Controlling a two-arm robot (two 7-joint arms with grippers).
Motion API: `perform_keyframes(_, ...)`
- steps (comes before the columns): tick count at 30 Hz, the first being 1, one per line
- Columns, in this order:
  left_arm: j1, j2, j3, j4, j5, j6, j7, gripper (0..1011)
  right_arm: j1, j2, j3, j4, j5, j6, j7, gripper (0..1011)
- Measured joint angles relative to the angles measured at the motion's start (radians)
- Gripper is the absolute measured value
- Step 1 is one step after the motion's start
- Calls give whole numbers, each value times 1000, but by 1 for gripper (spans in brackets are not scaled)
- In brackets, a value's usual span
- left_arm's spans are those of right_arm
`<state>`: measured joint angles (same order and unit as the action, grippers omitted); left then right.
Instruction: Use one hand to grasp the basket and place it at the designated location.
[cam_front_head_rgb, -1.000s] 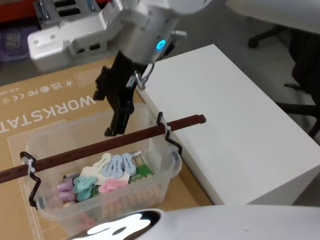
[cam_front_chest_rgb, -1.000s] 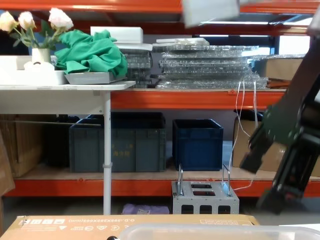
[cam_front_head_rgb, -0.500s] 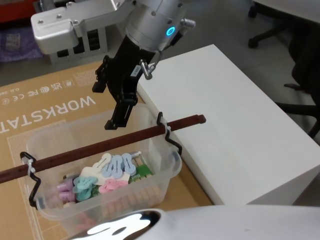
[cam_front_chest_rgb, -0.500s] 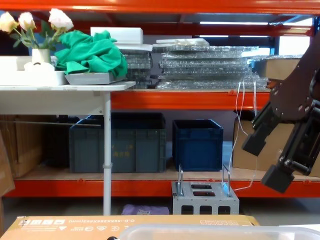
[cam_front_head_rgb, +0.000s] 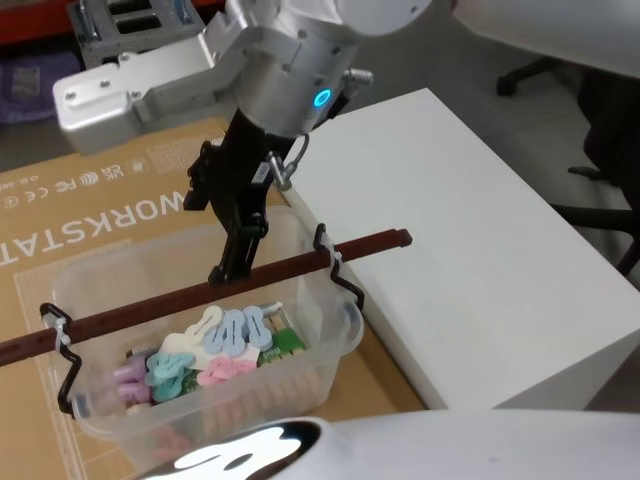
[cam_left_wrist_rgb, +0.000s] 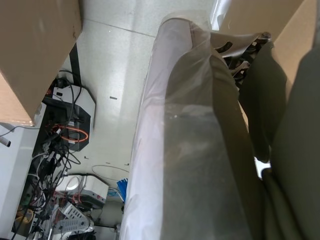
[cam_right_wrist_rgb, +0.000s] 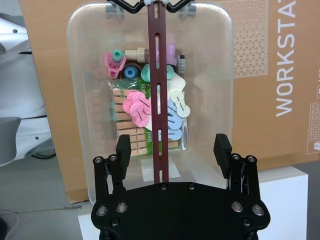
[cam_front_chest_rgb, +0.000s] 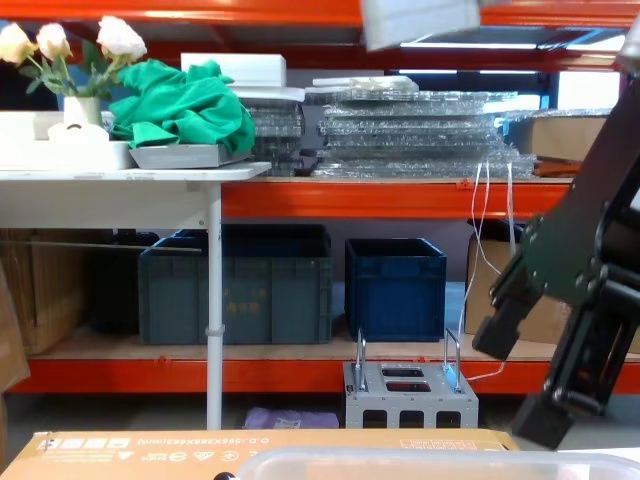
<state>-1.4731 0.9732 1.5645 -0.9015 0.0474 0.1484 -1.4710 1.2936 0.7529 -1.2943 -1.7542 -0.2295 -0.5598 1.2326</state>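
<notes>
1. Our right claw (cam_front_head_rgb: 210, 235) hangs over the basket (cam_front_head_rgb: 345, 325) with its jaws spread wide and nothing between them but air. In the right wrist view the handle bar (cam_right_wrist_rgb: 159, 75) runs between the two fingers, a little nearer one than the other.
2. The basket sits on the cardboard box (cam_front_head_rgb: 90, 215), at the box edge next to the white bench (cam_front_head_rgb: 450, 250). One end of the bar juts past the rim over the bench. The left arm appears parked, away from the work.
3. In the chest view the claw (cam_front_chest_rgb: 525, 375) is just above the basket's rim (cam_front_chest_rgb: 400, 462). We cannot tell whether the fingertips are already below the bar.
4. Closing too high would pinch air. Going too deep would drive the fingers into the pink and teal items (cam_front_head_rgb: 215, 350).
5. The bar is thin, so we judge it could roll or slide in the pads and let the tub swing.
6. A grip away from the bar's middle would tip the basket and could spill its load.
7. The bar is held only by wire hooks (cam_front_head_rgb: 335, 265) on the rim. A jerky lift could spring one loose.
8. On the carry, the jutting bar end could catch the bench edge.
9. We see no marked target, so the placement spot is uncertain.
</notes>
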Motion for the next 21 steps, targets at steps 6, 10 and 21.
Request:
perform_keyframes(6, 0, 0, 0, 0, 0, 0, 0, 0, -7, -28, -31, 8, -37, 18, 7, 1000)
perform_keyframes(10, 0, 0, 0, 0, 0, 0, 0, 0, -10, -42, -49, 14, -56, 27, 9, 1001)
perform_keyframes(21, 0, 0, 0, 0, 0, 0, 0, 0, -17, -81, -102, 32, -109, 50, 12, 1000)
